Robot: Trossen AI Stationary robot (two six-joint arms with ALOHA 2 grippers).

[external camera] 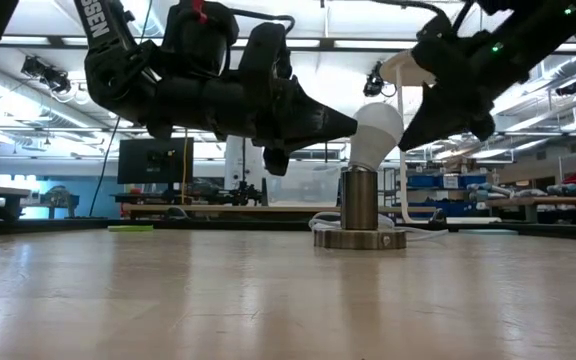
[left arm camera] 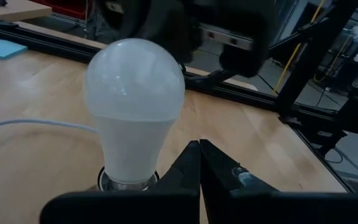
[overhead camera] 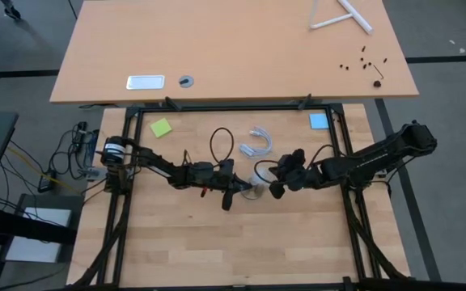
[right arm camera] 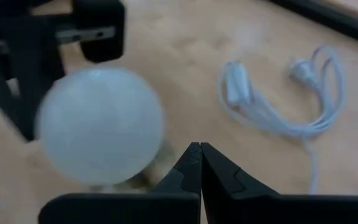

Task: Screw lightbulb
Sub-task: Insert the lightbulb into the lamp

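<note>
Both grippers have their jaws clenched tight with nothing between them. In the low view the left gripper (external camera: 348, 124) comes in from the left of the frame, its pinched tip just beside the lightbulb (external camera: 376, 128), perhaps touching it; I cannot tell which. The right gripper (external camera: 410, 135) hangs at the upper right, its tip just beside the bulb's other flank.

The only writing I can find is white lettering on the left arm at the top left of the low view; it is cut off by the frame edge and reads roughly "SSEN".

The lightbulb stands near the middle of that frame, seated in a metallic socket (external camera: 359, 212) on the table (external camera: 168, 300). Its long axis is close to upright with a slight lean toward the right of the frame, rounded end up, narrow end down inside the socket, so the screw threads are hidden.

From above, the bulb (overhead camera: 255, 188) is mostly covered by the two grippers. A coiled white cord (overhead camera: 257, 143) lies just above it in the frame. A green note (overhead camera: 161, 128) and a blue note (overhead camera: 319, 120) lie near the table's top edge.
</note>
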